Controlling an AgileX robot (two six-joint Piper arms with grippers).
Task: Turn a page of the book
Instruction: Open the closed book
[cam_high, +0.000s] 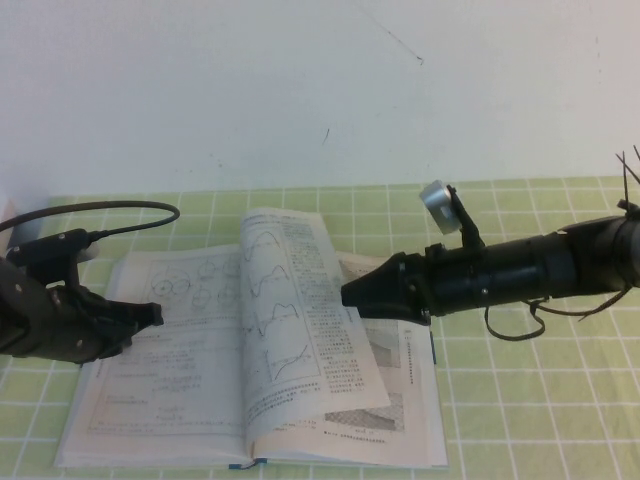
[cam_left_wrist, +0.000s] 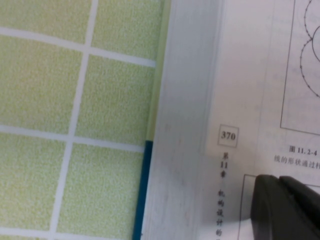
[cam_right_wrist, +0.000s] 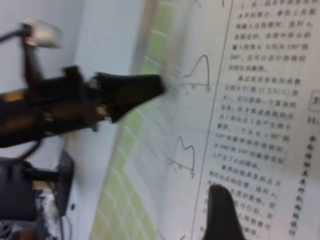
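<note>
The book (cam_high: 150, 400) lies open on the green checked cloth. The page (cam_high: 290, 320) with rows of curve diagrams stands lifted and curved over the spine. My right gripper (cam_high: 347, 294) is at its outer edge, shut on the page. In the right wrist view one dark fingertip (cam_right_wrist: 220, 215) lies against the printed page (cam_right_wrist: 240, 100); the other is hidden behind it. My left gripper (cam_high: 155, 314) is shut and rests on the left-hand leaf. In the left wrist view it (cam_left_wrist: 279, 178) sits on page 370 of the book (cam_left_wrist: 240, 75).
The green checked cloth (cam_high: 520, 400) covers the table, with a white wall behind. Under the lifted page lies a leaf with grey shaded graphs (cam_high: 370, 420). The left arm (cam_right_wrist: 130, 90) also shows in the right wrist view. A black cable (cam_high: 120, 210) loops above the left arm.
</note>
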